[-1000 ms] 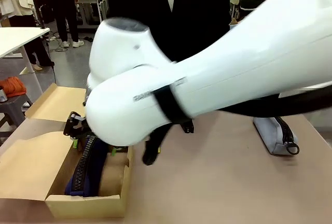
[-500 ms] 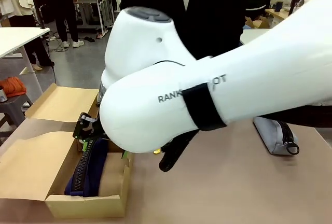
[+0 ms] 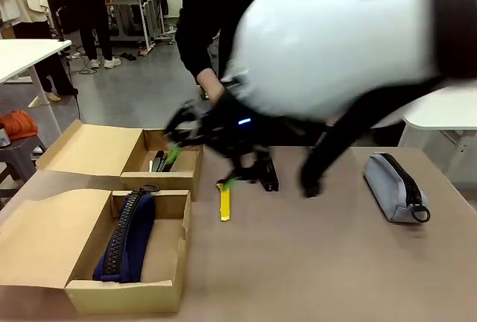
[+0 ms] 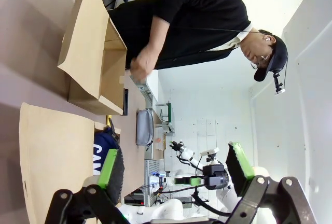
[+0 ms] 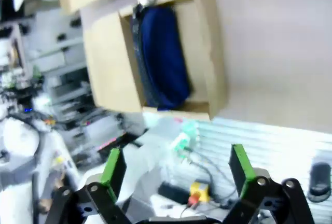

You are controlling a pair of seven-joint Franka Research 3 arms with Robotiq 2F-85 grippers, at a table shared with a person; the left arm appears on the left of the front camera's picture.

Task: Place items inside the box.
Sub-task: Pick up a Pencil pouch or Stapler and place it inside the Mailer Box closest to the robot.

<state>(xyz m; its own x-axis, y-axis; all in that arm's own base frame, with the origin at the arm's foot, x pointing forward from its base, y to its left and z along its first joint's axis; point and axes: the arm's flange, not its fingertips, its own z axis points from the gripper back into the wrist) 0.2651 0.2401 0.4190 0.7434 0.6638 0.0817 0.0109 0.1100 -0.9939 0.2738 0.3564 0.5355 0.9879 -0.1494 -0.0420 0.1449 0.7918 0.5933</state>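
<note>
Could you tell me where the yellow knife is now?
Front view: the yellow knife lies on the table, between the near box and a black tool.

- Front view: fixed at the robot's edge of the tabletop [image 3: 320,262], facing across it to the person [image 3: 216,16]; a white arm [image 3: 350,39] crosses close to the lens.
- Left wrist view: rolled sideways, low, looking along the tabletop toward the person.
- Right wrist view: high, looking down on the box [image 5: 205,42] holding the navy pouch [image 5: 163,58].
- All three share that box and pouch.
</note>
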